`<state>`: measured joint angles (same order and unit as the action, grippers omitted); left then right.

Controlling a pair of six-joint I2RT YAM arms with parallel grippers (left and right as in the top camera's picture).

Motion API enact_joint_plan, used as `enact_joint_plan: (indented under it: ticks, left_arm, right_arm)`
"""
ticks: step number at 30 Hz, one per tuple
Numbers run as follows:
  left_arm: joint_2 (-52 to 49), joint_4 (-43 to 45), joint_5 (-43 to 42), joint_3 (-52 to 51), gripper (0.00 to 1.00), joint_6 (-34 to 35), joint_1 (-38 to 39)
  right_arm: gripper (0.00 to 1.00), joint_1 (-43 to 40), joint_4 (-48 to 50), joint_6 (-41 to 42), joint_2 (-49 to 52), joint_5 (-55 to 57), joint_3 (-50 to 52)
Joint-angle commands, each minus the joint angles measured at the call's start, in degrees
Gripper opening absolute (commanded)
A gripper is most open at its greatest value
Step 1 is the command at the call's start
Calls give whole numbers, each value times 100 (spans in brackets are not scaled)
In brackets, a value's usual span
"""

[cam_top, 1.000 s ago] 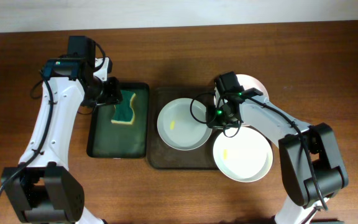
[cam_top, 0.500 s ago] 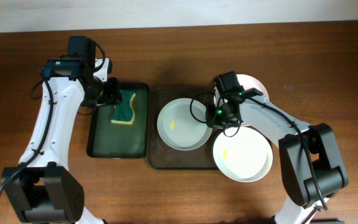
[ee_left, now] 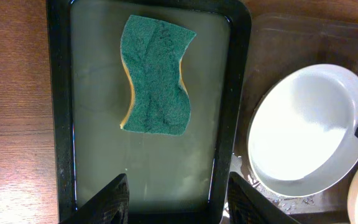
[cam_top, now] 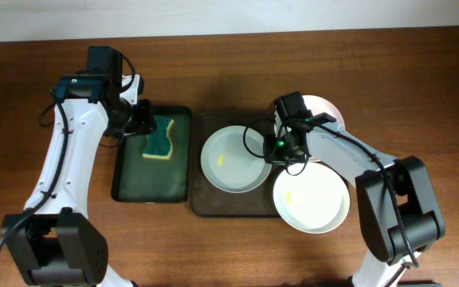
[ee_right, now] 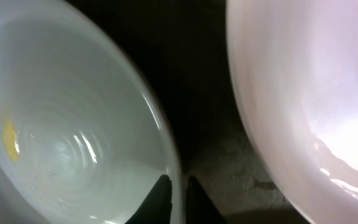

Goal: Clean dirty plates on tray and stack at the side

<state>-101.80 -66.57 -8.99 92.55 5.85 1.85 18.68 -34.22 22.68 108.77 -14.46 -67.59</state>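
Three white plates lie on or by the brown tray (cam_top: 210,204). One plate (cam_top: 231,163) with a yellow smear sits on the tray's left part. A second smeared plate (cam_top: 313,199) overhangs the tray's front right corner. A third plate (cam_top: 325,108) lies at the back right. My right gripper (cam_top: 276,151) is shut on the right rim of the left plate (ee_right: 73,137), one finger inside, one outside. My left gripper (ee_left: 178,202) is open above the green tray (ee_left: 222,112), just short of the green and yellow sponge (ee_left: 156,74).
The narrow green tray (cam_top: 126,179) with black rim stands left of the brown tray and holds the sponge (cam_top: 159,142). Bare wooden table (cam_top: 421,88) surrounds both trays.
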Motion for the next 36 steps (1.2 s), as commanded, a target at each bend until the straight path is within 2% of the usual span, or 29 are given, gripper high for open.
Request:
enact_joint_plan:
  ticks: [1, 11, 12, 15, 18, 23, 29, 36]
  left_arm:
    - [-46, -9, -17, -37, 49, -9, -15]
    - [-48, -7, -17, -85, 46, -7, -13]
    - [-52, 20, -20, -136, 47, -7, -13]
    - [-52, 278, -22, -387, 60, -4, 2]
    - [-131, 518, 15, -592, 64, -4, 90]
    - [-529, 892, 627, -601, 66, 83, 262]
    - [-1056, 1276, 728, -601, 63, 81, 518]
    - [-1458, 1696, 1696, -601, 64, 393, 625]
  right_arm:
    - [4, -44, 2, 33, 74, -15, 26]
    - [4, -59, 4, 31, 74, -127, 26]
    - [4, -101, 4, 28, 74, -247, 26]
    - [4, -234, 13, -31, 74, -568, 26]
    - [4, -258, -2, -140, 74, -592, 26]
    - [4, -258, -2, -138, 74, -592, 26]
    - [4, -258, -9, -138, 74, -592, 26]
    - [4, -251, -48, -140, 74, -592, 26]
